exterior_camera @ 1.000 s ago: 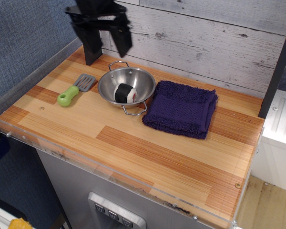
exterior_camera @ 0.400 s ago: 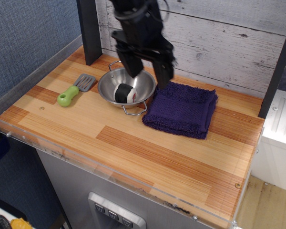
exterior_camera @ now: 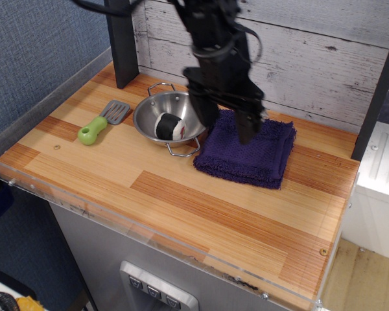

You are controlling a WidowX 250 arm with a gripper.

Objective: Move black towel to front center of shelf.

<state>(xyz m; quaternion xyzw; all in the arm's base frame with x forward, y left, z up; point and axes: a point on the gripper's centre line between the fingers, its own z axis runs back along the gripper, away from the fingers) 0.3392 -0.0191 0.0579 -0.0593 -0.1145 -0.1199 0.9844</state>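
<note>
The black towel point(exterior_camera: 253, 154), a folded dark purple terry cloth, lies on the shelf point(exterior_camera: 181, 201) at the back right, just right of the steel bowl. My gripper point(exterior_camera: 228, 127) hangs over the towel's left back part with its two black fingers spread apart, open and empty. One fingertip point(exterior_camera: 210, 118) stands at the towel's left edge next to the bowl, the other over the towel's middle. I cannot tell whether the tips touch the cloth.
A steel bowl point(exterior_camera: 170, 116) with wire handles holds a black-and-white sushi roll point(exterior_camera: 169, 127). A green-handled spatula point(exterior_camera: 102, 122) lies to its left. A black post point(exterior_camera: 121, 45) stands at the back left. A clear acrylic rim point(exterior_camera: 149, 243) edges the front.
My gripper has swung from the back left corner rightward and down, past the bowl, to over the towel's left part. The towel, bowl and spatula have not moved.
</note>
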